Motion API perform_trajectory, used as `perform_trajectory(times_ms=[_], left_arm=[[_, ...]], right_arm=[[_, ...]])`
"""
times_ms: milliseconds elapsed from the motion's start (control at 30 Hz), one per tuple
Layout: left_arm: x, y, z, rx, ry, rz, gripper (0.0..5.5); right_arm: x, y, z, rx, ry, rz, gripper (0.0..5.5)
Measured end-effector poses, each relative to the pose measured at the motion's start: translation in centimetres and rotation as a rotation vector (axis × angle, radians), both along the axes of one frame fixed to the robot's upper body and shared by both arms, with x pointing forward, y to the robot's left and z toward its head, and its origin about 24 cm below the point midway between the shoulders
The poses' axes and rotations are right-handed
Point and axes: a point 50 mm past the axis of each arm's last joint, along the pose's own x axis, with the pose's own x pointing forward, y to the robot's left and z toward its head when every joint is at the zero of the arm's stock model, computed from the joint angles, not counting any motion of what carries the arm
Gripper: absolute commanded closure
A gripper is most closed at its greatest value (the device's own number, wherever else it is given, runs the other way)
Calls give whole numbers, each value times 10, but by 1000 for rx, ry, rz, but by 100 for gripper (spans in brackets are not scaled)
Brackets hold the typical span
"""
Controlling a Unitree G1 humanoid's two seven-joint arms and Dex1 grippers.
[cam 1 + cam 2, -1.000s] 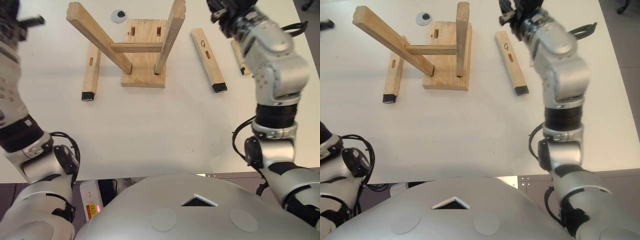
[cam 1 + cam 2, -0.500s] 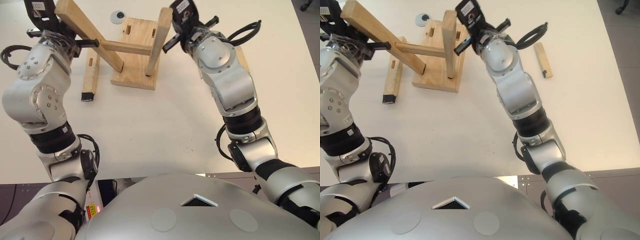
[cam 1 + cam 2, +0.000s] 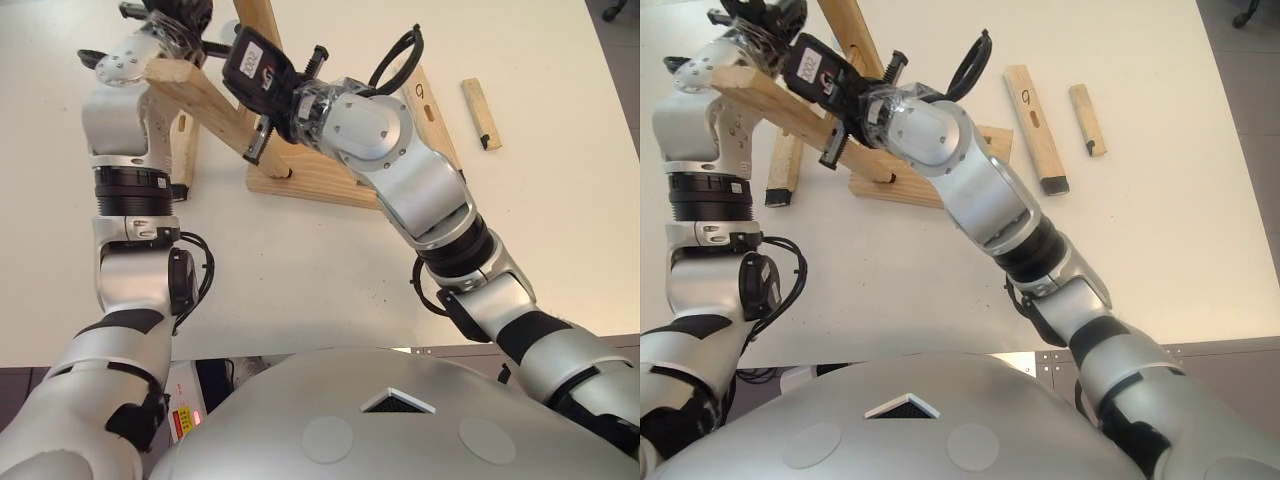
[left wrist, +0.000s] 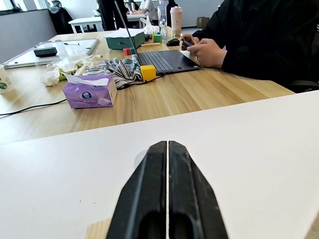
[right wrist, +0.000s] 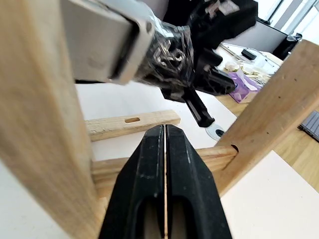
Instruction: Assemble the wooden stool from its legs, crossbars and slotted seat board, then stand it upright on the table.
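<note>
So, seat board (image 3: 330,187): on worktop (image 3: 300,280), legs upward, likely for seating joints.
Left tool (image 4: 168,189): closed, empty, near leaning leg (image 3: 200,97).
Right tool (image 5: 164,184): closed, empty, at crossbar (image 5: 212,157); you seem to push, not grip.

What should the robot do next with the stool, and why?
Probably finish turning the stool round, then steady its seat board with both grippers. Only two legs stand in the seat, and both grippers are shut on nothing.

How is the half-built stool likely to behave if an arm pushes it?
Probably stiff: the stool is solid wood, with a crossbar slotted between its legs. Likely tippy, since long legs rise from a small seat board.
</note>
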Motion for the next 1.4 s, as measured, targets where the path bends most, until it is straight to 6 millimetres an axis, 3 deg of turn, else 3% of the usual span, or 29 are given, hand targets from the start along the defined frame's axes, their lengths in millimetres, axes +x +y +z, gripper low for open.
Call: perform_trajectory(times_ms=[100, 200, 300, 433, 533, 600, 700, 833, 967, 1100, 1233, 1400], left_arm=[[-12, 30, 4, 26, -22, 83, 550], [-41, 46, -10, 106, 97, 42, 550], [-83, 41, -27, 202, 299, -189, 550], [-125, 41, -6, 351, 404, -510, 550], [-148, 29, 6, 339, 438, -731, 550], [-156, 17, -1, 309, 462, -815, 550], [-157, 0, -29, 241, 516, -850, 550], [-142, -9, -70, 206, 572, -716, 550], [-122, 6, -80, 263, 570, -539, 550], [-108, 14, -81, 249, 544, -446, 550], [-93, 11, -83, 196, 507, -392, 550], [-62, -3, -87, 128, 454, -343, 550]], right_arm=[[13, -14, 2, -6, -7, -49, 546], [40, -45, -8, -81, -18, -154, 546], [67, -88, -48, -217, 59, -278, 546], [82, -114, -96, -303, 179, -319, 546], [87, -124, -108, -350, 231, -308, 546], [86, -125, -112, -358, 252, -275, 546], [85, -124, -114, -389, 241, -230, 546], [83, -122, -112, -423, 246, -176, 546], [71, -113, -111, -419, 271, -105, 546], [44, -105, -109, -400, 317, -22, 546], [23, -95, -107, -392, 347, 10, 546], [22, -95, -108, -383, 352, -46, 546]])
